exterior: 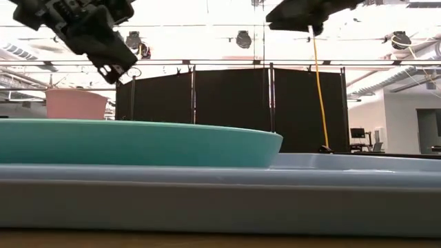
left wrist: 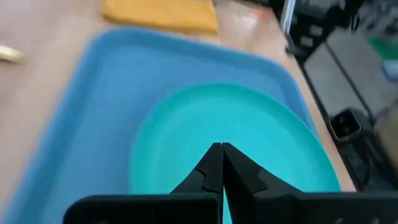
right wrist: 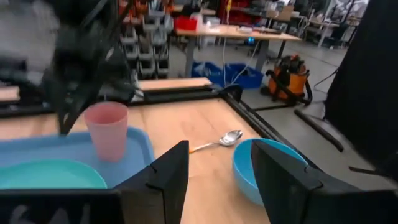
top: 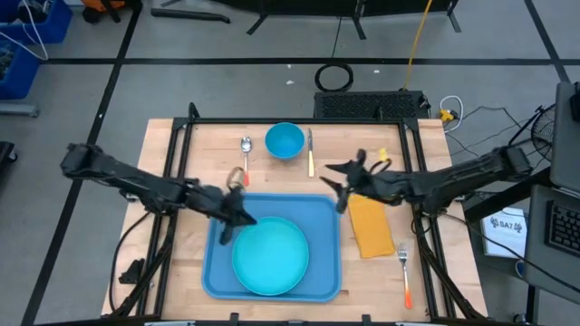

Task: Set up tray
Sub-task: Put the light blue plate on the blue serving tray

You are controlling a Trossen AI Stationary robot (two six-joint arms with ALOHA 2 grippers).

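High view: we see the tray point(top: 322, 213) on the wooden table point(top: 181, 272), carrying a round teal plate point(top: 270, 256) on its near half. The left gripper point(top: 243, 220) hangs over the tray's left-hand far corner, beside the plate's rim; a pink cup point(top: 236, 177) stands just inside that corner. The right gripper point(top: 333, 186) hovers above the tray's far right corner. Beyond the tray lie a spoon point(top: 246, 148), a blue bowl point(top: 285, 140) and a knife point(top: 310, 152); to the tray's right lie an orange-yellow napkin point(top: 371, 225) and a fork point(top: 404, 272). Low view: we see the tray's rim point(exterior: 275, 196) across the foreground, with the plate point(exterior: 138, 143) resting inside it and the cup point(exterior: 76, 103) behind; the left gripper point(exterior: 110, 65) hangs above the plate. Left wrist view: we see the left gripper's fingers point(left wrist: 211, 168) pressed together with nothing between them, above the plate point(left wrist: 261, 137) on the tray point(left wrist: 93, 112); the napkin point(left wrist: 158, 14) lies past the tray. Right wrist view: we see the right gripper's fingers point(right wrist: 168, 177) spread apart and empty, with the tray point(right wrist: 62, 149), cup point(right wrist: 107, 130), spoon point(right wrist: 221, 140) and bowl point(right wrist: 245, 168) ahead.
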